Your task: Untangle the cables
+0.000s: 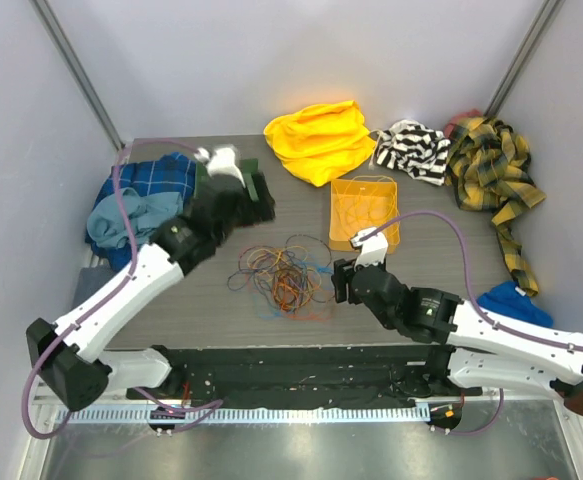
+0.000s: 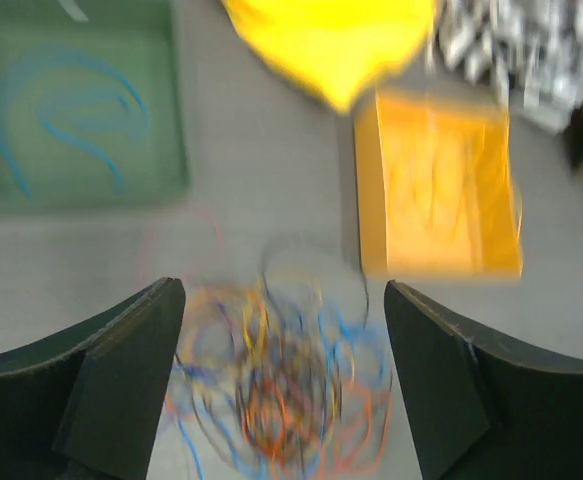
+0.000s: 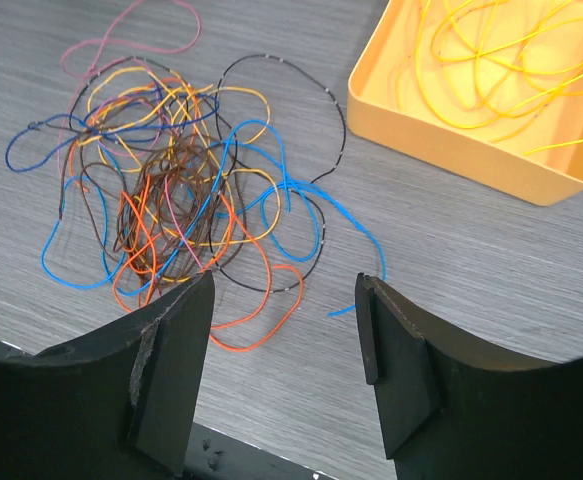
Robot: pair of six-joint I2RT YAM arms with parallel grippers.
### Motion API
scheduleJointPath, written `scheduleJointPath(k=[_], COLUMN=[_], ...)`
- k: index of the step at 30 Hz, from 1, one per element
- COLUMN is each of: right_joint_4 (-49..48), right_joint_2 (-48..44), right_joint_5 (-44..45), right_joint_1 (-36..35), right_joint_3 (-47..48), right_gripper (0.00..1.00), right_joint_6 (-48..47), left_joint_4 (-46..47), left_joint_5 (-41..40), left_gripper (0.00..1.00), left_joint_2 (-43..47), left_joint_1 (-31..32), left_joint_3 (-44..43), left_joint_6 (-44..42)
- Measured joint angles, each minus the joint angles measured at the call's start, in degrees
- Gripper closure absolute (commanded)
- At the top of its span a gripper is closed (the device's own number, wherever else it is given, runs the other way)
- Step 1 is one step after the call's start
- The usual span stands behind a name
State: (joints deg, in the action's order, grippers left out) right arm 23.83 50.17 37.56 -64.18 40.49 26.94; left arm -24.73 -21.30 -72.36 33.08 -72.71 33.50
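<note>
The tangle of cables point(image 1: 281, 275) lies in the middle of the table, with orange, blue, yellow, brown and dark loops crossing one another. My left gripper point(image 1: 246, 205) hangs open above its far left side; in the blurred left wrist view the cables point(image 2: 281, 390) show between and below the spread fingers point(image 2: 141, 350), untouched. My right gripper point(image 1: 341, 280) stands open just right of the heap. In the right wrist view the cables point(image 3: 171, 210) lie ahead and left of the right gripper point(image 3: 283, 300), with an orange loop reaching close to its left finger point(image 3: 176, 350).
An orange tray point(image 1: 339, 215) point(image 3: 441, 140) point(image 2: 371, 200) right of the heap holds yellow wires. A green tray point(image 2: 171, 100) holding a blue wire sits far left, partly under my left arm. Clothes ring the back: yellow cloth point(image 1: 319, 140), striped cloth point(image 1: 411, 150), plaid cloth point(image 1: 491, 170), blue plaid cloth point(image 1: 156, 185).
</note>
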Motion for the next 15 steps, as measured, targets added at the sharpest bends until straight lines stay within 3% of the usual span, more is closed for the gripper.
scheduleJointPath(k=[3, 9, 15], right_joint_4=[-0.9, -3.4, -9.8], right_joint_2=[2.4, 6.0, 14.5], right_joint_5=[-0.8, -2.3, -4.2], right_joint_1=[0.0, 0.0, 2.1], right_joint_3=[0.0, -0.3, -1.2], right_gripper=[0.35, 0.34, 0.36], right_joint_6=[0.1, 0.5, 3.1], left_joint_4=[-0.9, -6.9, -8.5], left_joint_5=[0.7, 0.3, -1.3], left_gripper=[0.18, 0.19, 0.19], left_joint_2=[2.5, 9.4, 17.2], left_joint_1=[9.0, 16.0, 16.7], left_joint_3=[8.5, 26.1, 28.5], left_joint_6=[2.8, 10.5, 14.8])
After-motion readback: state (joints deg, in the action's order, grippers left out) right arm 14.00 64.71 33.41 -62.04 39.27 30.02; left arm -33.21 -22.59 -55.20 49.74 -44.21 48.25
